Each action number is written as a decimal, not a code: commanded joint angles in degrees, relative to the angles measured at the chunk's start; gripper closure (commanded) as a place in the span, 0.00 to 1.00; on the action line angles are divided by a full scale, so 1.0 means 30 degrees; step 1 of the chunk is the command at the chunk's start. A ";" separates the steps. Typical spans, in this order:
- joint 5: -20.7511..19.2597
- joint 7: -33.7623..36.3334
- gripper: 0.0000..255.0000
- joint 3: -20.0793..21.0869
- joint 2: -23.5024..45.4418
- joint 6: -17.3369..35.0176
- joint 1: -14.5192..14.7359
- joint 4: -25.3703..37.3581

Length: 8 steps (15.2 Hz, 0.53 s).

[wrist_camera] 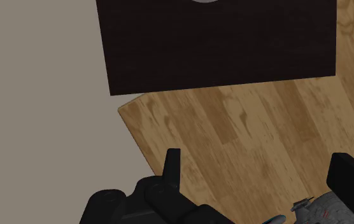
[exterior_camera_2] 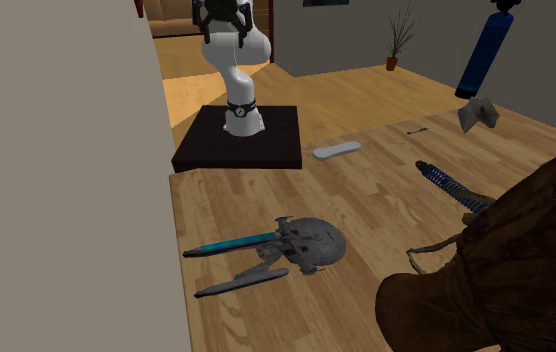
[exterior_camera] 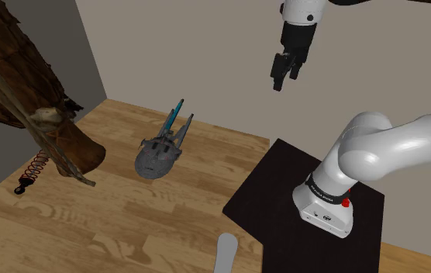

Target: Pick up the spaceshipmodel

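Note:
The spaceship model (exterior_camera: 160, 153) is grey with a round saucer hull and two long nacelles, one of them teal. It lies flat on the wooden surface (exterior_camera: 152, 225), near the wall. My black gripper (exterior_camera: 282, 76) hangs high in the air, well above the model and off toward the stand. In the wrist view the gripper (wrist_camera: 261, 184) is open, its two fingers (wrist_camera: 172, 167) wide apart with nothing between them. Part of the model's (wrist_camera: 322, 213) hull peeks in beside one finger. In the second exterior view the model (exterior_camera_2: 301, 245) lies in front of the stand.
The black stand (exterior_camera: 280, 194) sits at the surface's edge. A large brown log-like object (exterior_camera: 28, 85) looms on the shoulder view's left, with a red coil spring (exterior_camera: 34, 169) under it. A white flat piece (exterior_camera: 225, 252) lies near the front. A beige wall (exterior_camera_2: 66, 180) borders the surface.

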 commanded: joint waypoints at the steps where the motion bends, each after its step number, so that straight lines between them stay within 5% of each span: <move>1: 0.0000 0.0000 0.00 0.0000 0.0000 0.0000 0.0000 0.0000; 8: 0.0464 0.0689 0.00 0.1036 0.2502 0.5546 0.0412 -0.1896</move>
